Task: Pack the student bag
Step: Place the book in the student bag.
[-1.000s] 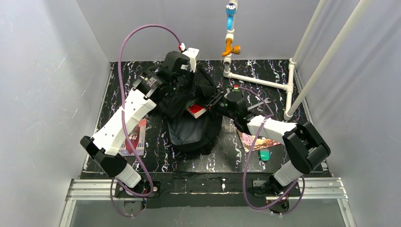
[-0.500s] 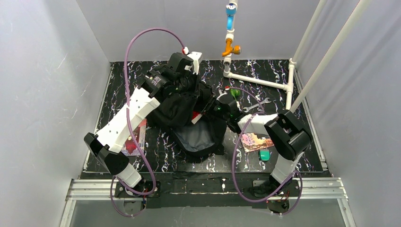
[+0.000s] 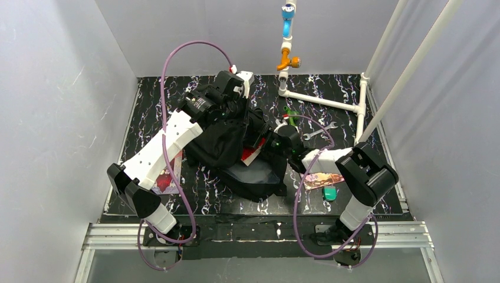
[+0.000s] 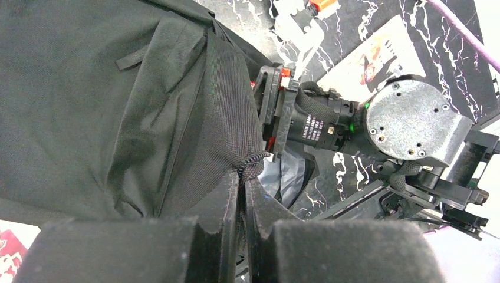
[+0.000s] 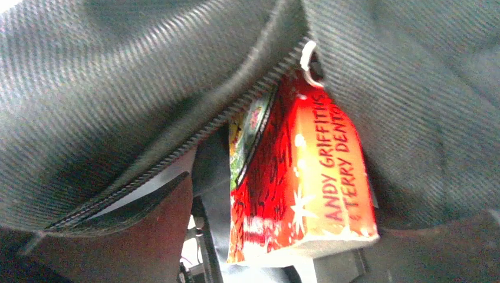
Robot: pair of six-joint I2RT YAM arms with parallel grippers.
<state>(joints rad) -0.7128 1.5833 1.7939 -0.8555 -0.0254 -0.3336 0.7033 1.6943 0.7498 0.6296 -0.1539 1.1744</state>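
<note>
Left pincer (image 4: 242, 194) first: we see its jaws pressed together on a fold of the bag (image 3: 221, 138), right at a small cord loop (image 4: 252, 163), holding the far end up off the desk (image 3: 377, 118). That pinch shows only in the left wrist view; from above, the arm covers it. The bag sits mid-desk between the arms. Its long axis runs from far to near, drifting rightward toward the near edge, with the mouth facing right.

From above, the book (image 5: 295, 177) is only a red corner poking out of the mouth. The right wrist view shows it close, tucked under the zip (image 5: 177, 147), with "ANDY GRIFFITHS" and "TERRY DENTON" down the spine.

At the right, the right pincer (image 3: 264, 143) reaches into the mouth with its jaws spread either side of the book. We see one finger (image 5: 147, 236) standing clear of the cover.
</note>
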